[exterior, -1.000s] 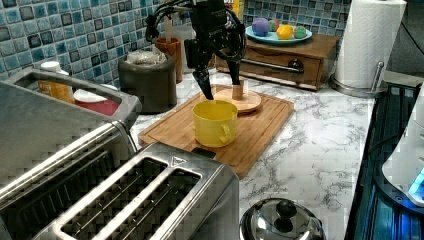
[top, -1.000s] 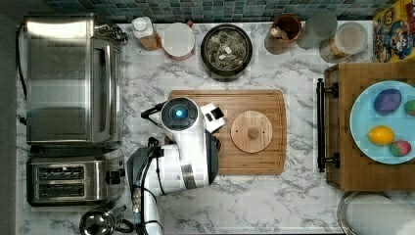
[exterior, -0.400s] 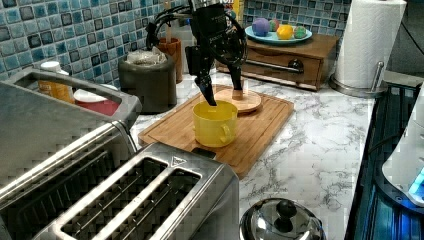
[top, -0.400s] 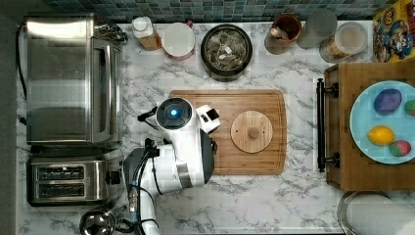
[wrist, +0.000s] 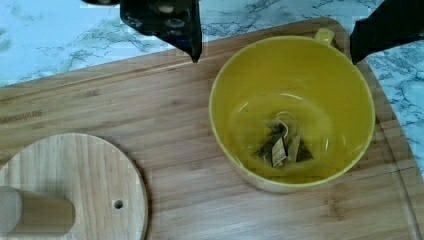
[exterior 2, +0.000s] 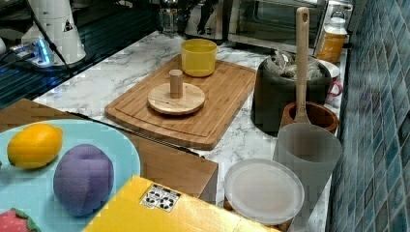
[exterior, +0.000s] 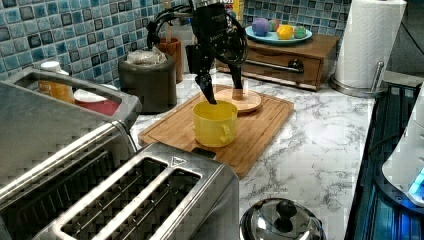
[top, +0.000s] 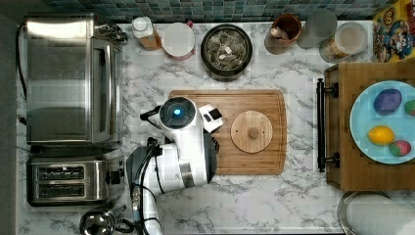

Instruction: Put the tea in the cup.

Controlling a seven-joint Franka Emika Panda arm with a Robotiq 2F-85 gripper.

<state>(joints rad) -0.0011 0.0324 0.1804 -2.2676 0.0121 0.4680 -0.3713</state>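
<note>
Gripper point(exterior: 220, 92) hangs open, pointing down above the yellow cup point(exterior: 215, 123) holding a tea bag point(wrist: 282, 145).

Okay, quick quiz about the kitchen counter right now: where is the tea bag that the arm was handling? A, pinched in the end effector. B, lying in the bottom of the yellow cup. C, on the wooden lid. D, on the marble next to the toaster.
B: the wrist view shows the tea bag lying at the bottom of the yellow cup, with the end effector open and empty above it.
</note>
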